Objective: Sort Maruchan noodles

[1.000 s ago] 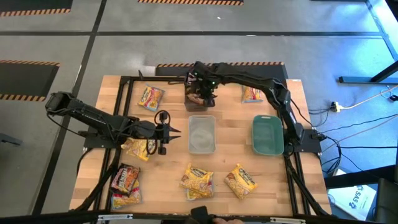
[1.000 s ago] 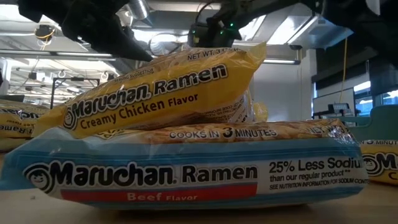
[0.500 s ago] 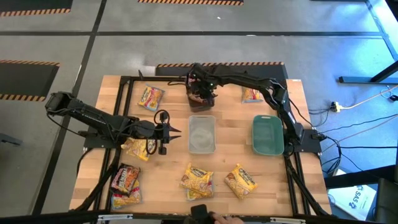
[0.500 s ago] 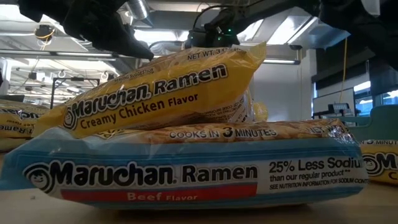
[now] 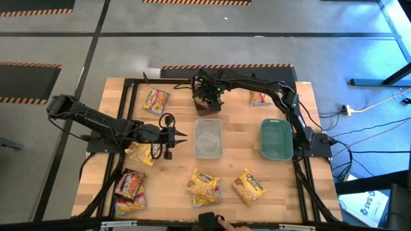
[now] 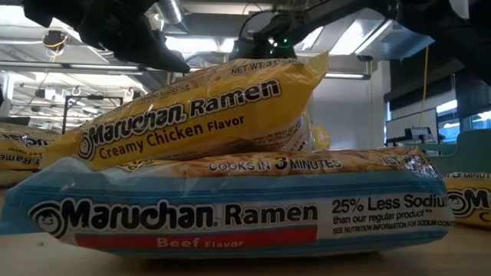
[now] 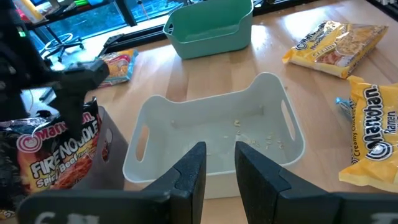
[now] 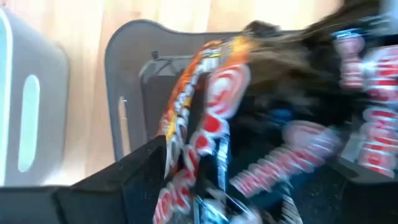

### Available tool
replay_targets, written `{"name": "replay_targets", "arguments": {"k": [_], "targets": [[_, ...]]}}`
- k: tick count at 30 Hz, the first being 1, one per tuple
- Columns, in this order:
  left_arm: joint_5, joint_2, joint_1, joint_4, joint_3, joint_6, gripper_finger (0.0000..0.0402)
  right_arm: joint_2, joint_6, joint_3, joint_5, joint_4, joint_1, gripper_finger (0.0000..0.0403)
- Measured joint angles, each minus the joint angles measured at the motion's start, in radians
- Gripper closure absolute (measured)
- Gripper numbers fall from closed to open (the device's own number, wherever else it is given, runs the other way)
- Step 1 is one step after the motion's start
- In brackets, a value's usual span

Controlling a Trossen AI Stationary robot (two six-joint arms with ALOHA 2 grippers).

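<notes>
My right gripper [image 5: 209,96] hangs open over the dark grey bin [image 5: 205,106] at the far middle of the table. A dark brown-red Maruchan packet [image 7: 62,155] stands on edge inside that bin, below the fingers; it is blurred in the right wrist view [image 8: 205,106]. My left gripper [image 5: 174,136] waits left of the clear bin [image 5: 209,138], its fingers [image 7: 189,177] a little apart with nothing between them. Other noodle packets lie flat on the table: orange-yellow ones [image 5: 156,99] [image 5: 260,97] at the far side, yellow ones [image 5: 142,153] [image 5: 204,186] [image 5: 248,186] and a dark one [image 5: 130,184] nearer. My right gripper points steeply down over the dark packet's upper edge [image 7: 68,121]. Blur hides the place, so I cannot tell whether the fingers touch it. The packet stands on edge in the dark grey bin.
The teal bin [image 5: 276,138] stands to the right of the clear bin [image 7: 211,137]. Near the front edge a yellow Creamy Chicken packet [image 6: 192,115] leans on a blue Beef packet [image 6: 230,215]. Bare wood lies between the bins and the near packets.
My right gripper has tipped a little steeper over the dark grey bin, staying in place above it.
</notes>
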Motion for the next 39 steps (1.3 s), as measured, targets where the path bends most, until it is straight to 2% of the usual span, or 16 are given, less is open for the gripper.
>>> {"name": "replay_targets", "arguments": {"k": [6, 12, 20, 26, 29, 36, 39], "targets": [[0.0, 0.0, 0.0, 0.005, 0.0, 0.0, 0.0323, -0.01, -0.002, 0.066, 0.015, -0.041, 0.013, 0.0115], [0.005, 0.0, 0.0, 0.005, 0.0, -0.003, 0.0323, -0.01, 0.048, 0.112, -0.003, -0.117, 0.019, 0.0142], [0.005, 0.0, 0.0, 0.005, 0.0, -0.007, 0.0323, -0.004, 0.222, 0.084, 0.026, -0.137, 0.007, 0.0177], [0.0, 0.0, 0.0, 0.01, 0.0, -0.008, 0.0323, -0.002, 0.248, -0.003, 0.05, -0.087, 0.012, 0.0197], [-0.001, 0.0, 0.0, 0.026, 0.0, 0.0, 0.0323, -0.001, 0.251, -0.008, 0.058, -0.065, 0.012, 0.0231], [-0.001, 0.0, 0.0, 0.028, 0.0, 0.027, 0.0323, -0.005, 0.208, -0.008, 0.109, -0.055, 0.013, 0.0358], [0.002, 0.0, -0.002, 0.026, 0.0, 0.025, 0.0323, -0.016, 0.155, -0.008, 0.144, -0.063, 0.022, 0.0387]]}}
